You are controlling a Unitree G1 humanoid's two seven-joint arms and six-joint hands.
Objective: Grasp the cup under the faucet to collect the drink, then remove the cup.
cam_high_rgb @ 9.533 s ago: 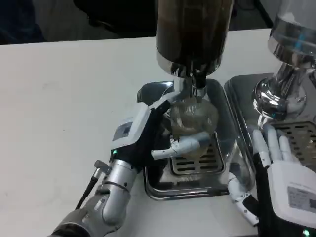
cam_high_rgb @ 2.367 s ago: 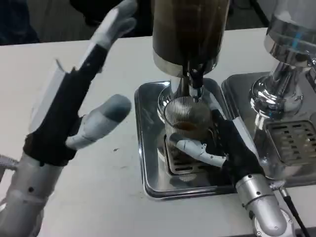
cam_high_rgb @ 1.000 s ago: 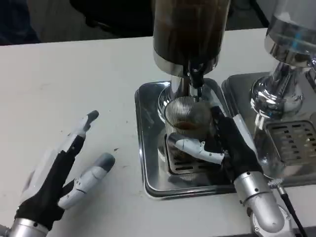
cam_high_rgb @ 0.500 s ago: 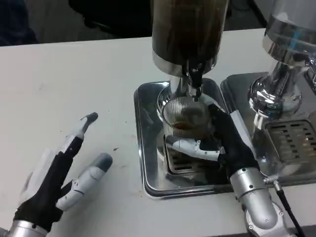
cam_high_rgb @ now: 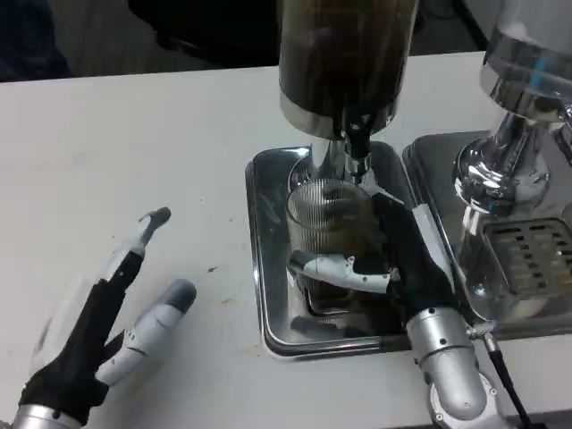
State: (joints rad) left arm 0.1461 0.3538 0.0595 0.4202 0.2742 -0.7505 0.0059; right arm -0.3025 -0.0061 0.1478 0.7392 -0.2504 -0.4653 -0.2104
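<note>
Gripping ribbed cup (cam_high_rgb: 326, 228): right hand (cam_high_rgb: 393, 264) wraps it below faucet (cam_high_rgb: 357, 143) | left hand (cam_high_rgb: 98, 326) spread, holding nothing

Drinks counter set up as test bench, by look of it. White table (cam_high_rgb: 134, 134) before me carries tall beverage dispenser (cam_high_rgb: 347, 54) with dark tank and faucet (cam_high_rgb: 359, 143), standing on steel drip tray (cam_high_rgb: 268, 268) with slotted grate. Second chrome dispenser (cam_high_rgb: 527, 98) on own tray (cam_high_rgb: 527, 250) at my right. Dark chair shapes beyond table edge. No shop signage, no customers' clutter.
</note>
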